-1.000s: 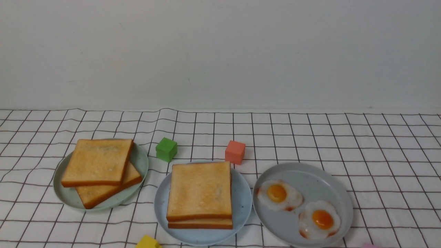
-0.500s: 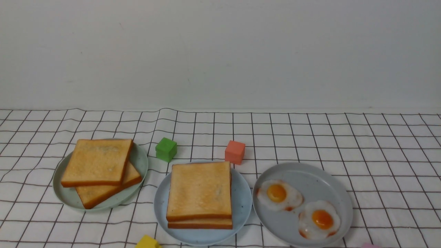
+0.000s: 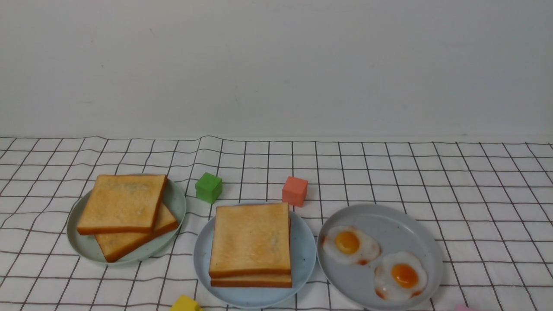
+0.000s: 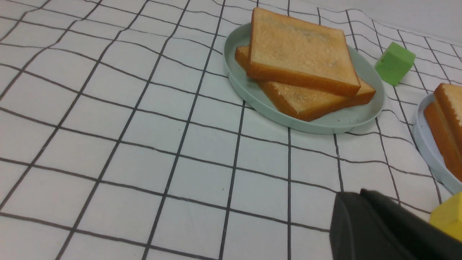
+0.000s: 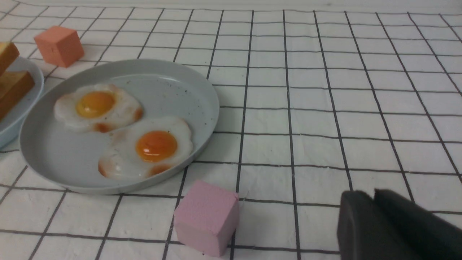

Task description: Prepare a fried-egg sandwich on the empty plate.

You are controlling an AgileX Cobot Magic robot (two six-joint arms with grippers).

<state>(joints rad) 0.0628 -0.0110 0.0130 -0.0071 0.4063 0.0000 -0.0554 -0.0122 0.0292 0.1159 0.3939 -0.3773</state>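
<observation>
A: State the position of the task items.

B: The fried-egg sandwich [image 3: 250,244], two toast slices stacked squarely, sits on the light blue plate [image 3: 302,255] at the near centre of the front view. No egg shows between the slices from any view; whether one lies inside cannot be told. Two fried eggs [image 3: 373,261] lie on the grey plate [image 3: 389,216] just to its right. Two more toast slices [image 3: 123,207] rest on the pale green plate [image 3: 175,203] to the left.

A: State the condition of each gripper.

B: Neither arm appears in the front view. The left gripper [image 4: 382,227] shows in its wrist view only as a dark mass low over the cloth, near a yellow block [image 4: 449,216]. The right gripper [image 5: 393,227] shows likewise, near a pink block [image 5: 207,216]. The left is nearly shut; the opening of the right cannot be told. Nothing appears to be held.

A: Identify the step in hand.

B: Judged from the layout, assembly appears finished or nearly so, both arms standing clear.

A: Specify the next move.

B: Confirm the filling. If it is missing, lift the top slice with the left gripper, then transfer one egg with the right gripper, gripping its thin edge.
</observation>
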